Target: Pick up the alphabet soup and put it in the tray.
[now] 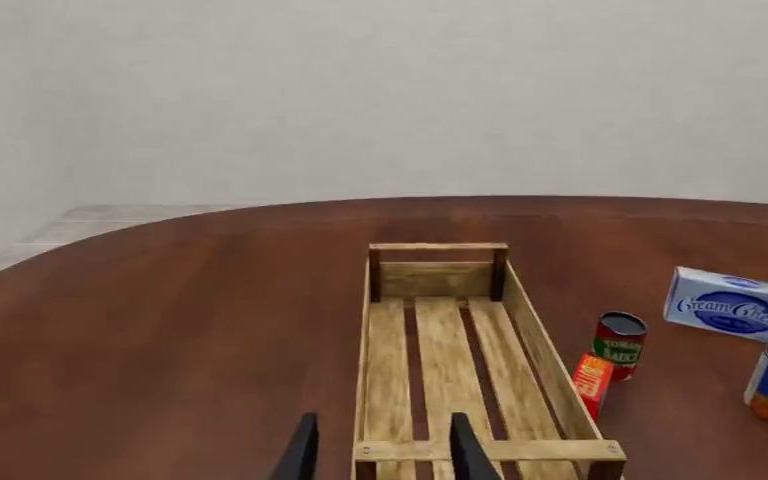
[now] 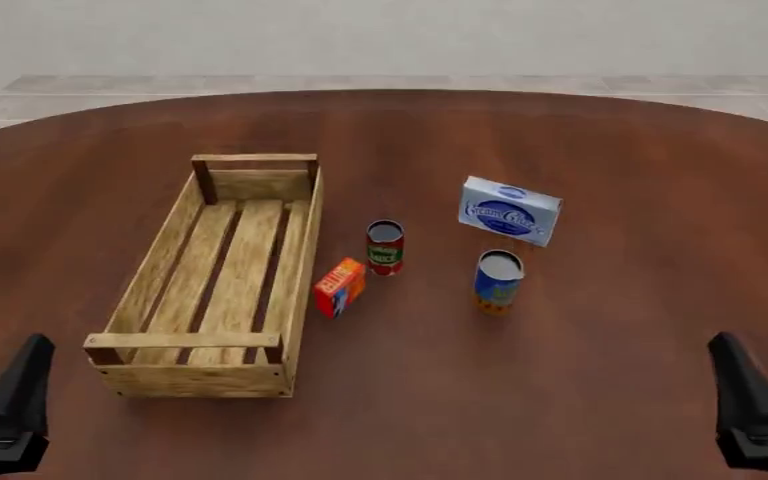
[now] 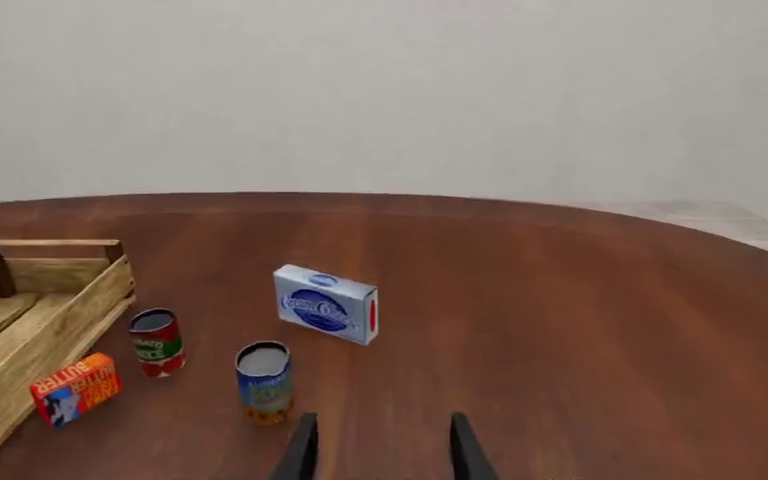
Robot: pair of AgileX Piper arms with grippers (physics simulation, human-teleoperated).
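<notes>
Front view showed two cans, two boxes and one crate on a round dark-wood table (image 2: 624,380), with two grippers parked at its near edge. Upright and untouched, the soup (image 2: 498,281), a small cylinder with a blue label, an orange-yellow base band and a pale top, stood right of centre on bare wood, well apart from the tray (image 2: 157,270), which lay lengthwise on the left, a long light-wood crate with a slatted floor and low plank sides, nothing inside it. Between them stood a red-and-green can (image 2: 384,247), and an orange butter box (image 2: 339,287) sat just beside the tray's right wall. A blue-and-white box (image 2: 510,211) stood close behind the soup. The left gripper (image 2: 4,405) and right gripper (image 2: 754,405) hung at the near corners, far from every object; both wrist views showed their dark fingers spread apart and holding nothing. Open tabletop surrounded the soup in front and to the right, and a wide band of bare, glossy wood ran to the far rim.
</notes>
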